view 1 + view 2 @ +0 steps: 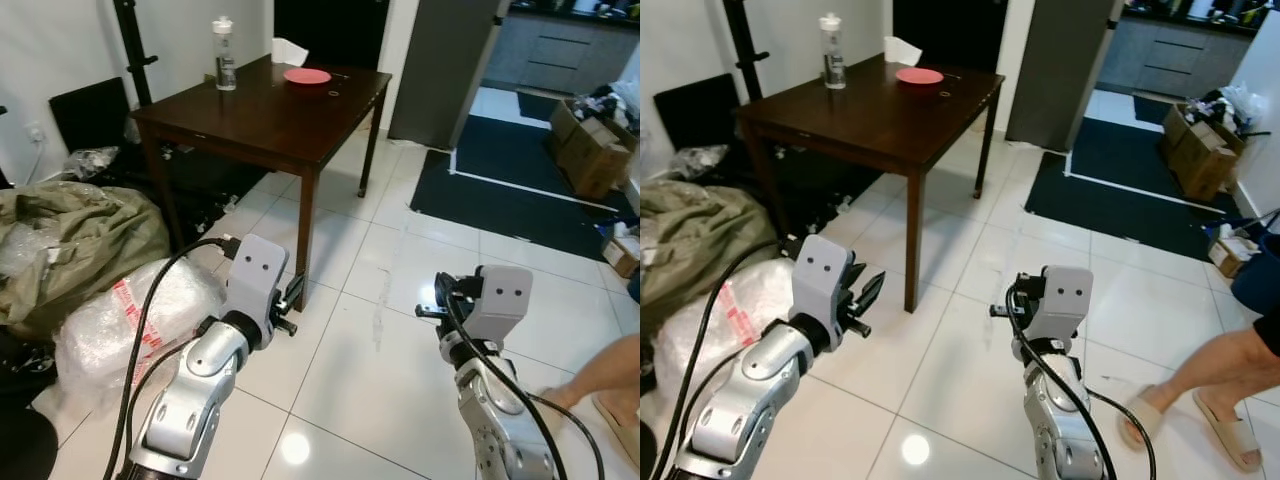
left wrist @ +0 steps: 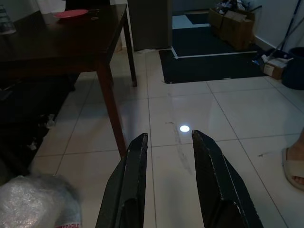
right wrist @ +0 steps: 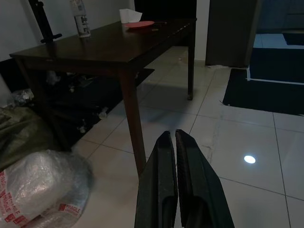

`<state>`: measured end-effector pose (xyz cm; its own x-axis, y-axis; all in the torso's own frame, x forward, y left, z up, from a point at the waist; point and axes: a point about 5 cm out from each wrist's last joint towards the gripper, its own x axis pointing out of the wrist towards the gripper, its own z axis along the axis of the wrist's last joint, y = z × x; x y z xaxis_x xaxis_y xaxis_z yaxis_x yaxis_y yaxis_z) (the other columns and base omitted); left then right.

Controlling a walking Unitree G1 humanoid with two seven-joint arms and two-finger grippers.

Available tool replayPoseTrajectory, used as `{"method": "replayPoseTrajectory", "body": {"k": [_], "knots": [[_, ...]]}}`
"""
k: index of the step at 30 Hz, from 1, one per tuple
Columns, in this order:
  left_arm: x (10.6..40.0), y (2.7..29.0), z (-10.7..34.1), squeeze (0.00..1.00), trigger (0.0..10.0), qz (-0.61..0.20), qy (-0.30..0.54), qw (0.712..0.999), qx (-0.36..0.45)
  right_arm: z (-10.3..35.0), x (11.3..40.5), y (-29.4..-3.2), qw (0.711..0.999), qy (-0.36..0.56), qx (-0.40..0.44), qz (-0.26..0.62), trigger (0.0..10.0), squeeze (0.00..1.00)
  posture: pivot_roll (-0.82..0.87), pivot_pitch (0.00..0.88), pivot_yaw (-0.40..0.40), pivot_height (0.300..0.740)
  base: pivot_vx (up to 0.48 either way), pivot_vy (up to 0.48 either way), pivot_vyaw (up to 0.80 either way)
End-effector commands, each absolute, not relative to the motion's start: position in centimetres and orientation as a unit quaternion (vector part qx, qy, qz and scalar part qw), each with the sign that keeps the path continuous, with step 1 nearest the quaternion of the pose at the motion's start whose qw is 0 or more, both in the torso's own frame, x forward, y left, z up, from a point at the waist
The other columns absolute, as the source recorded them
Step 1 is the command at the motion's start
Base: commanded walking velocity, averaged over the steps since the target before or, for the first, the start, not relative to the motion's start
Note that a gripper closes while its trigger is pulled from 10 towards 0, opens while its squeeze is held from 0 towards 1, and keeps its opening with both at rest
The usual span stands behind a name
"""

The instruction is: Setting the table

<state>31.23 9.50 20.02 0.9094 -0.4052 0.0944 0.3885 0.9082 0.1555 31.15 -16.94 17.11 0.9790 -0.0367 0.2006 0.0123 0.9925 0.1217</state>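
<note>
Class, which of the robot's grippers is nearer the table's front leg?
Left. The left gripper hangs right beside the table leg; the right gripper is farther off over open floor.

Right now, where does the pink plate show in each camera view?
Left eye: pink plate near the table's far edge, top centre.
Right eye: top, left of centre.
Left wrist: top left corner.
Right wrist: top centre.
Shared landmark: the dark wooden table it sits on, with the white tissue box beside it.
</note>
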Motion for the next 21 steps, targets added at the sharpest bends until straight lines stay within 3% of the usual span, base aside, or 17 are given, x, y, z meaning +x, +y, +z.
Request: {"method": "replayPoseTrajectory", "body": {"k": [1, 15, 21], "knots": [[31.1, 9.5, 19.5, 0.00, 10.0, -0.204, -0.052, 0.975, 0.069, 16.9, 31.0, -17.4, 0.993, -0.100, 0.059, -0.022, 10.0, 0.00, 0.07, 0.060, 0.026, 0.740, 0.000, 0.000, 0.00], [31.1, 9.5, 19.4, 0.00, 10.0, -0.202, -0.051, 0.976, 0.070, 16.8, 31.0, -17.3, 0.993, -0.099, 0.060, -0.020, 10.0, 0.00, 0.07, 0.058, 0.025, 0.740, 0.000, 0.000, 0.00], [31.1, 11.3, 18.3, 0.00, 10.0, -0.151, -0.036, 0.984, 0.086, 15.9, 31.0, -17.0, 0.994, -0.086, 0.059, -0.015, 10.0, 0.00, 0.09, 0.053, 0.016, 0.740, 0.000, 0.000, 0.00]]}}
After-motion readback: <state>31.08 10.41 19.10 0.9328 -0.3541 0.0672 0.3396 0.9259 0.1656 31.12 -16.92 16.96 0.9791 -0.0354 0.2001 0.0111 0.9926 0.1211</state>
